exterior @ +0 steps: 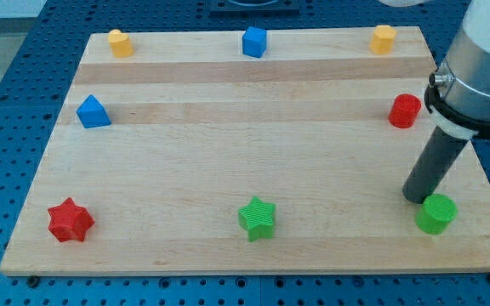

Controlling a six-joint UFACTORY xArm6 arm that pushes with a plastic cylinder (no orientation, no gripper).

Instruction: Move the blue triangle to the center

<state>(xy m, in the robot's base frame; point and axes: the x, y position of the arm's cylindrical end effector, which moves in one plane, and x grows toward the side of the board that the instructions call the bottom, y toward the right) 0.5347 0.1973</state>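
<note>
The blue triangle [93,112] lies near the left edge of the wooden board [253,161], in its upper half. My tip [415,197] rests on the board at the lower right, far to the right of the blue triangle. It stands just up and left of a green cylinder [436,213], very close to it or touching.
A blue cube [254,42] sits at the top middle. Yellow blocks sit at the top left [121,42] and top right [383,38]. A red cylinder [405,111] is at the right edge. A red star [70,221] and a green star [258,218] lie along the bottom.
</note>
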